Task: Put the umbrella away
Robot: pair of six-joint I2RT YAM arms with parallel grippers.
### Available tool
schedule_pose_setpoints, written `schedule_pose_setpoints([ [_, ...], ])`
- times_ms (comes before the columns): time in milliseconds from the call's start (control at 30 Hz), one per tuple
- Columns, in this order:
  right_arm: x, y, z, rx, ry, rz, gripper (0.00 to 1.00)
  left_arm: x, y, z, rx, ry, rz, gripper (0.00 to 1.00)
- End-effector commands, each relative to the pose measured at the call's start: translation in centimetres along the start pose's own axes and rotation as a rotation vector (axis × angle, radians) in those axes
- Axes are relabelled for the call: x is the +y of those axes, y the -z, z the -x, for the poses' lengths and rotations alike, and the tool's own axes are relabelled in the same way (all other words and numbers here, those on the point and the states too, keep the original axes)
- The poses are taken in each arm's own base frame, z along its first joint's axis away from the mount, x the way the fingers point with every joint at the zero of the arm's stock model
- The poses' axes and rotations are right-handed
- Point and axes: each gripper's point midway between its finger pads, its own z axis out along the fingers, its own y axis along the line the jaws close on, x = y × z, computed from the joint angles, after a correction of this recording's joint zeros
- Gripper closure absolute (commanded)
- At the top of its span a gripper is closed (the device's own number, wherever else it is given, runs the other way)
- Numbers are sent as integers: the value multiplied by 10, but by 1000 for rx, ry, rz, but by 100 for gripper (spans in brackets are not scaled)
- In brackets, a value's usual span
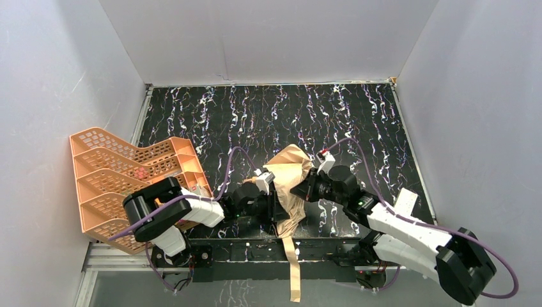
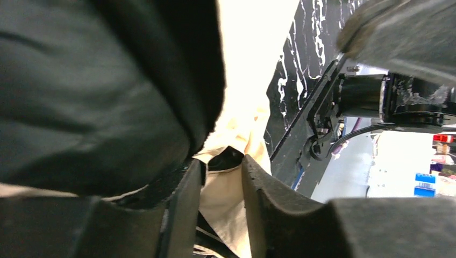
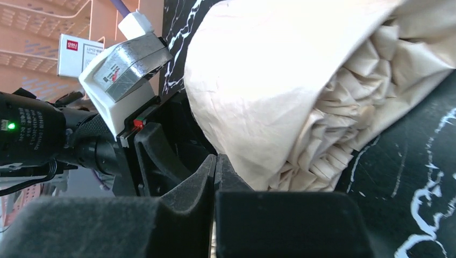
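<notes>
Umbrella (image 1: pixel 291 185) bundled; tan fabric between left jaws, right jaws shut beside it.

Layout. The umbrella (image 1: pixel 291 182) is shown at the middle of the worktop's (image 1: pixel 255 115) near edge, with its strap (image 1: pixel 294 268) hung over that edge between the arm bases. The left end effector (image 1: pixel 273 192) is set against its left side and the right end effector (image 1: pixel 301 192) against its right. The tray rack (image 1: pixel 128 179) is propped at the worktop's left edge.
</notes>
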Motion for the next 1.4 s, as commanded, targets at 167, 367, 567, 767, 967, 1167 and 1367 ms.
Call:
schedule_pose_setpoints([
  [167,27,-31,18,-10,13,116,97,10,-1,-18,30,-27,35,74],
  [367,13,-46,-9,70,-40,134,98,13,-3,-25,53,-32,41,100],
  [567,-27,-55,-40,134,-126,-6,100,9,-1,-25,55,-38,28,100],
  [767,-73,-46,-63,169,-178,-228,100,-5,11,-9,15,-68,31,87],
  [967,-98,-33,-85,228,-192,-332,100,-22,44,37,-127,-130,122,69],
  [1167,-115,-16,-109,272,-219,-390,100,-32,78,96,-243,-173,216,53],
  [1367,-123,-7,-122,296,-238,-414,100,-23,85,171,-257,-153,198,30],
])
